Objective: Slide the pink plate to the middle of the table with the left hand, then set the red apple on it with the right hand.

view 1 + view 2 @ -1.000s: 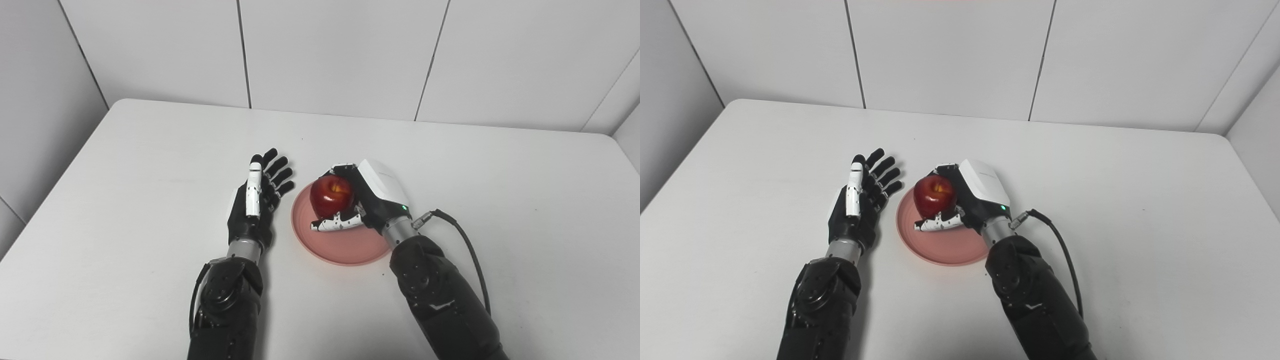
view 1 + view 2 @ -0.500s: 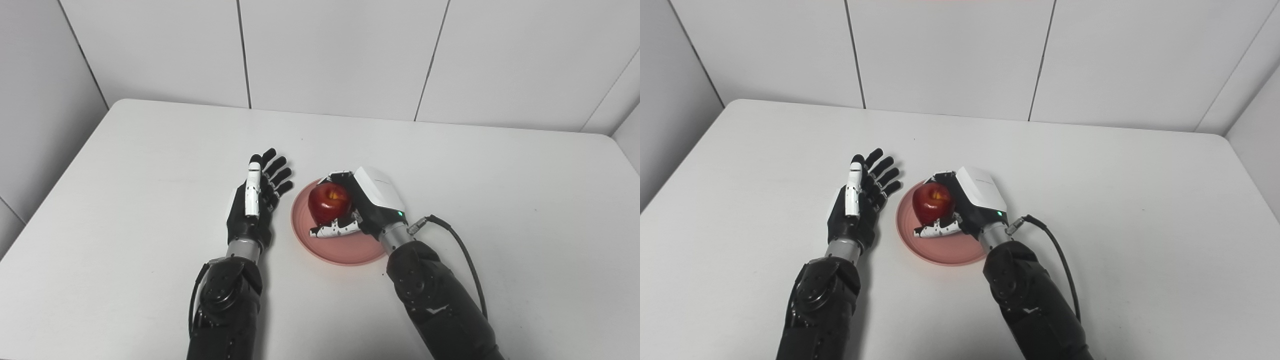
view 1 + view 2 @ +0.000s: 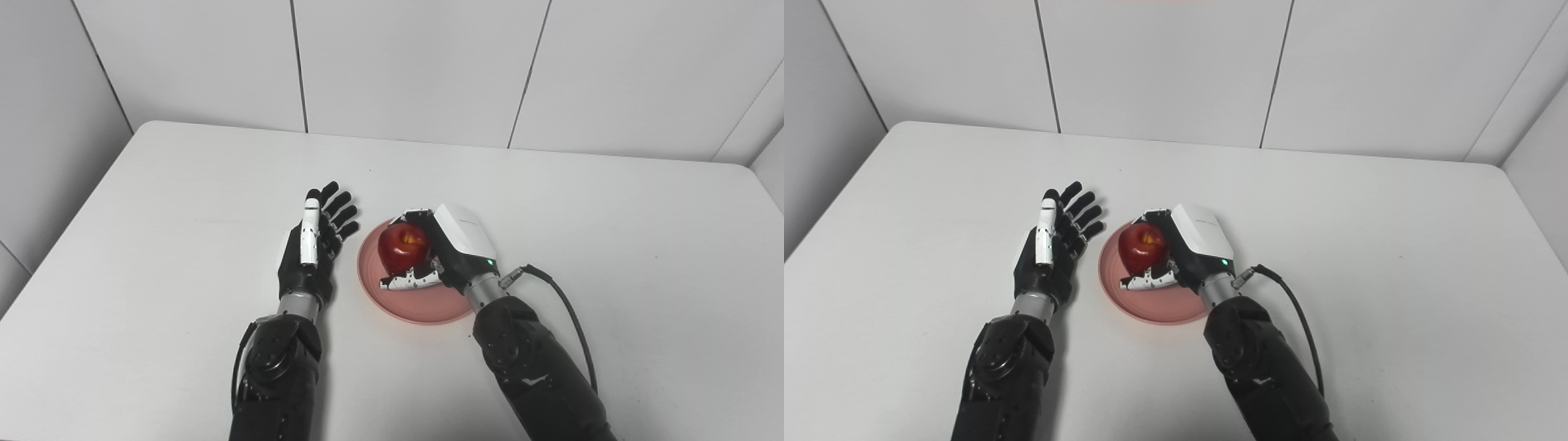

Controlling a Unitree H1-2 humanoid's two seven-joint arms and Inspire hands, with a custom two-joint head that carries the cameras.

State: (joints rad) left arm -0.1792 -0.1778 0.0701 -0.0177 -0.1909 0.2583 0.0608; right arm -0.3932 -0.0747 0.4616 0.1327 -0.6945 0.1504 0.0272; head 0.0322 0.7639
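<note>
Two robot hands over white surface (image 3: pixel 184 184). Right robot hand (image 3: pixel 450 248) grips red apple (image 3: pixel 403 247) above pink plate (image 3: pixel 422 303). Left robot hand (image 3: pixel 312 248) beside plate, fingers spread, empty.

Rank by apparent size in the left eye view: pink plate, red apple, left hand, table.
1. table
2. pink plate and left hand: too alike to rank, and the plate is partly covered
3. red apple, held over the plate
</note>
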